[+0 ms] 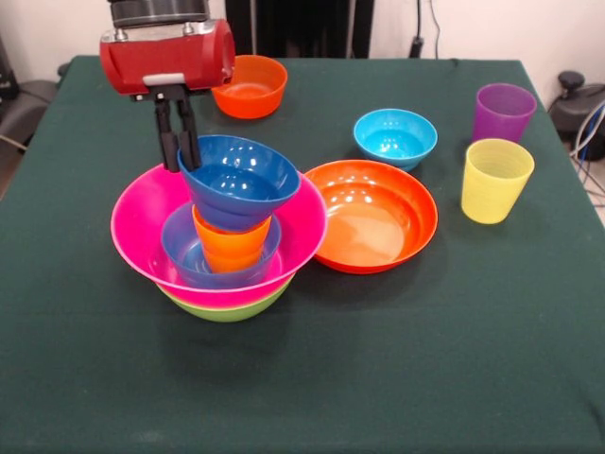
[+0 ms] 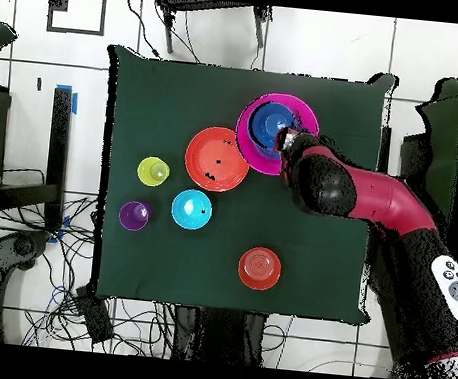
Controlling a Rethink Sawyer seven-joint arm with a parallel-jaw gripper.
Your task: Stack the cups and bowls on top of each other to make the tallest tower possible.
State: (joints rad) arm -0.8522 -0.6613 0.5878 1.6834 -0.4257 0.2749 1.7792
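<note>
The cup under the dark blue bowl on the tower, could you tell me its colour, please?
Orange; the cup shows best in the front view.

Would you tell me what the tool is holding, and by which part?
The tool is shut on the dark blue bowl, pinching its rim on the picture-left side, atop the orange cup.

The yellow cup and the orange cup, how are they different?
The yellow cup stands alone on the table; the orange cup sits inside the tower. The yellow cup is open on top; the orange cup carries a dark blue bowl, with the gripper at its rim. Both are upright tumblers.
</note>
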